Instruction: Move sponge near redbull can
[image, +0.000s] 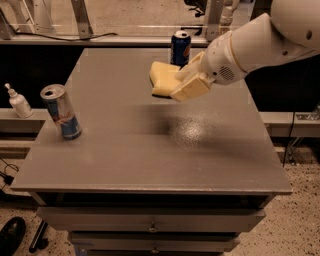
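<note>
End effector (176, 81) above table (150, 155), sponge (162, 77) within

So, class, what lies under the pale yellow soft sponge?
Only bare grey tabletop and shadow; the sponge hangs above it in the gripper, whose fingers cover one end.

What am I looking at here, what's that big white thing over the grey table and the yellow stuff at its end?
The white thing is a robot arm coming in from the right. At its end is a gripper, two yellowish blocky fingers closed on a pale yellow sponge, held above the table. There is one picture, looking down on the table from its front; where the camera sits I cannot say. On the table stand a redbull can near the left edge and a dark blue cola can at the back. A small white bottle sits on a ledge to the left.
</note>
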